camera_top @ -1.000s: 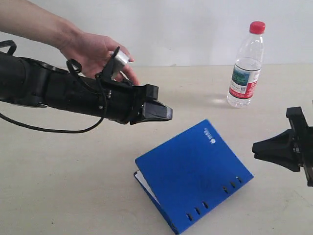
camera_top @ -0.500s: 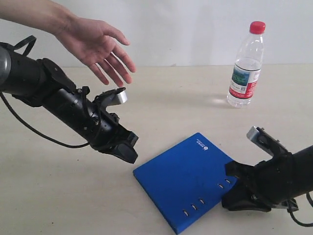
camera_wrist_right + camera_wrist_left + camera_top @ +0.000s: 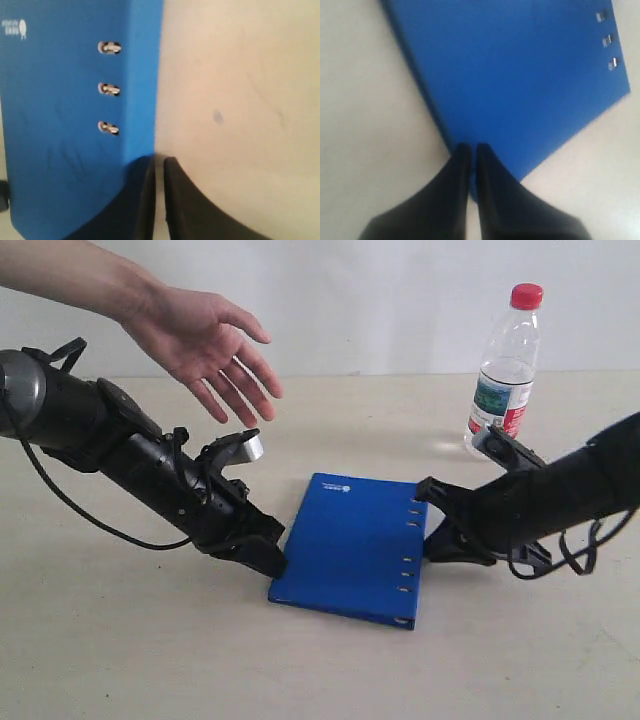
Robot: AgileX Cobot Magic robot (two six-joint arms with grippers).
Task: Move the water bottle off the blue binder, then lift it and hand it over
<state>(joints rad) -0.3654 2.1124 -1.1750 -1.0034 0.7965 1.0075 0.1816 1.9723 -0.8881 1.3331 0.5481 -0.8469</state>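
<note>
The blue binder lies flat and closed in the middle of the table, its slotted edge to the right. The water bottle stands upright on the table at the back right, apart from the binder. My left gripper is low at the binder's near left corner, jaws shut, tips against the blue cover. My right gripper is shut too, its tips at the slotted edge of the binder. Neither gripper holds anything.
A person's open hand hovers palm-out above my left arm at the back left. The beige table extends to a white wall behind.
The binder, propped open a second ago, now lies flat, turned and shifted towards the back. My right arm swung in to its slotted edge. My left gripper dropped to its corner.
</note>
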